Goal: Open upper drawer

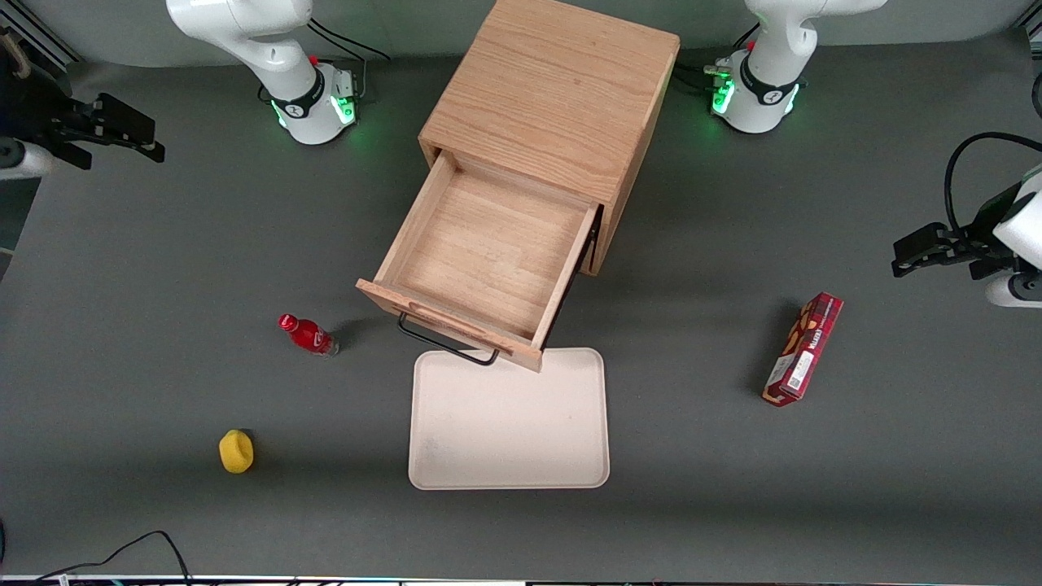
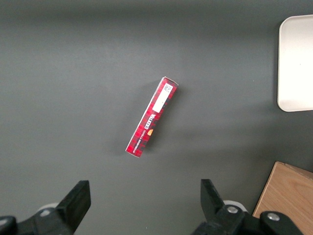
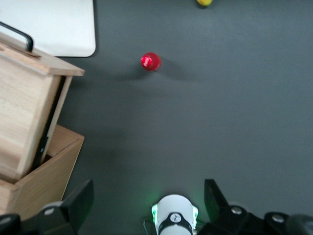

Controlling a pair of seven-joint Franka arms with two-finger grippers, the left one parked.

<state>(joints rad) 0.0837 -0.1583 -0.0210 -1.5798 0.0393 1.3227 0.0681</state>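
The upper drawer (image 1: 488,252) of the light oak cabinet (image 1: 553,89) stands pulled far out, and its tray is empty. Its black wire handle (image 1: 448,342) hangs at the front, over the edge of a white tray. The lower drawer is hidden under it. My gripper (image 1: 146,138) is open and empty, raised above the table toward the working arm's end, well apart from the cabinet. In the right wrist view the gripper (image 3: 149,193) has its fingers (image 3: 80,200) wide apart, and the drawer's side (image 3: 24,112) and handle (image 3: 17,34) show.
A white tray (image 1: 509,419) lies in front of the drawer. A red bottle (image 1: 308,334) stands beside the drawer front, and a yellow object (image 1: 236,451) lies nearer the front camera. A red box (image 1: 803,348) lies toward the parked arm's end.
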